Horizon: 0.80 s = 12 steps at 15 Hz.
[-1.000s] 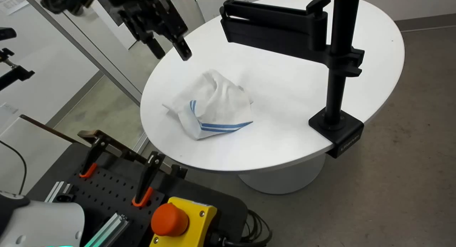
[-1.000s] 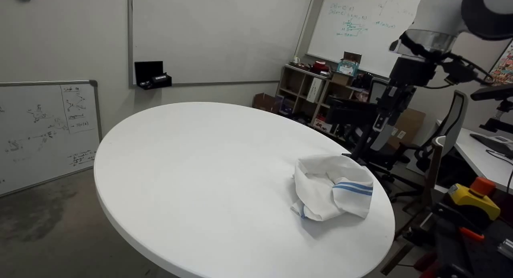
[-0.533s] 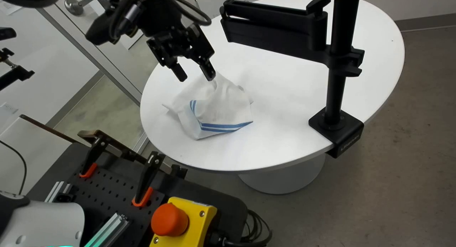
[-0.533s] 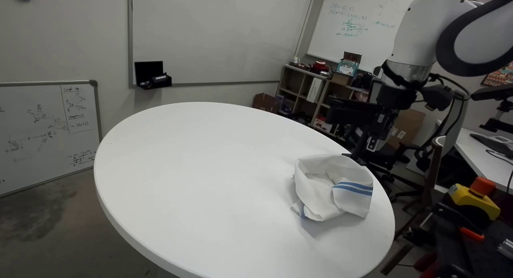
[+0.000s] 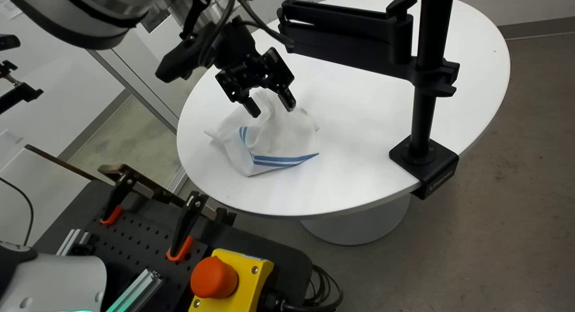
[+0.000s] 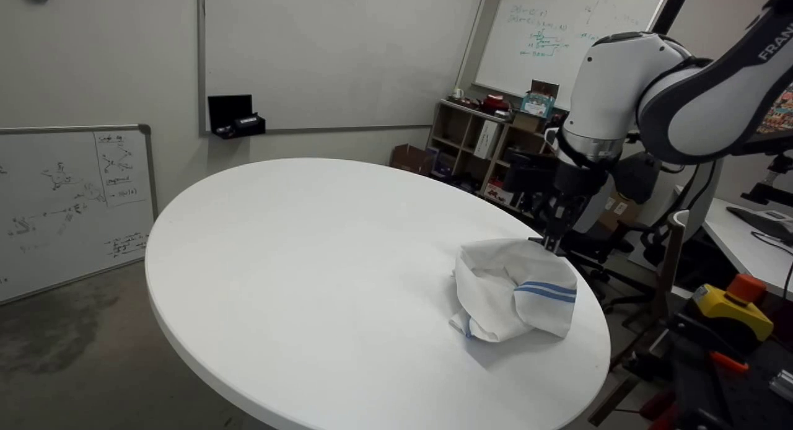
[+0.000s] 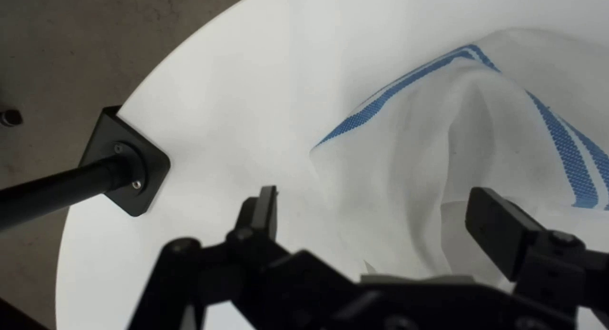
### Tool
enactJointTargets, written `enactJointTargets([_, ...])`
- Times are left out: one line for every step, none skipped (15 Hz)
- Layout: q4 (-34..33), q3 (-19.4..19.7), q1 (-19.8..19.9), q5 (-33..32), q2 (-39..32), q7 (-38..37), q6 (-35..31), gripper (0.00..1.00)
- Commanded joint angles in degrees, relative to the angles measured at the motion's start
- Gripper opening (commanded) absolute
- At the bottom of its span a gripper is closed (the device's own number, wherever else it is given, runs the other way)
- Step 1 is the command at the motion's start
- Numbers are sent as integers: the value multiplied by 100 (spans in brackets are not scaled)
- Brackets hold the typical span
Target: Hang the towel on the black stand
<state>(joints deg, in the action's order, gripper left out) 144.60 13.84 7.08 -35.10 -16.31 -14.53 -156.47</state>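
At the lower left of an exterior view sits a pale grey housing (image 5: 63,283); right of it, two black clamps (image 5: 186,220) with orange ends stand at the edge of a perforated black board (image 5: 143,244). Next comes a yellow box (image 5: 251,276) topped by a fat orange button (image 5: 213,277). Higher up, the robot arm (image 5: 81,28) slants in from the upper left to the gripper (image 5: 272,107), which hangs over the far part of the white towel (image 5: 285,139). Its fingers (image 7: 499,230) are spread wide and hold nothing, and the wrist view shows the towel below the gap between them. Whether they touch it I cannot tell. The towel lies crumpled on a round white table (image 5: 355,123), near the rim, with a short striped fold (image 5: 243,134) at its left and longer blue stripes (image 5: 280,159) along its lower edge; seen in an exterior view, its raised folds (image 6: 495,256) curl around a hollow. Farthest right, well apart from the towel, rises the black stand (image 5: 424,76). Its square foot (image 5: 426,163) sits on the table's edge, the post (image 5: 423,123) goes up out of view, and the flat black crossarm (image 5: 341,46) points left from the post, above the table.
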Motion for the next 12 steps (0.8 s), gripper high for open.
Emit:
enactJointTargets([-383, 343, -474, -354, -609, -596, -294, 100])
enactJointTargets([-417, 405, -584, -390, -702, -690, -328, 100])
enactJointTargets([-450, 457, -683, -401, -793, -740, -347, 100])
enactJointTargets([-457, 515, -787, -436, -871, -798, -365, 100])
enactJointTargets([-466, 560, -869, -440, -936, -839, -372, 100])
enactJointTargets([-468, 601, -948, -414, -995, -900, -377, 75])
enactJointTargets([-475, 635, -1015, -380, -1044, -943, -373, 72])
enactJointTargets([-469, 647, -1060, -321, -1092, -972, -361, 67])
enactJointTargets([-466, 663, -1098, -291, -1122, -991, -352, 59])
enactJointTargets([-447, 677, -1129, -265, -1143, -1004, -342, 51])
enactJointTargets([-429, 694, -1157, -250, -1153, -1018, -339, 42])
enactJointTargets([-403, 708, -1176, -243, -1151, -1031, -329, 35])
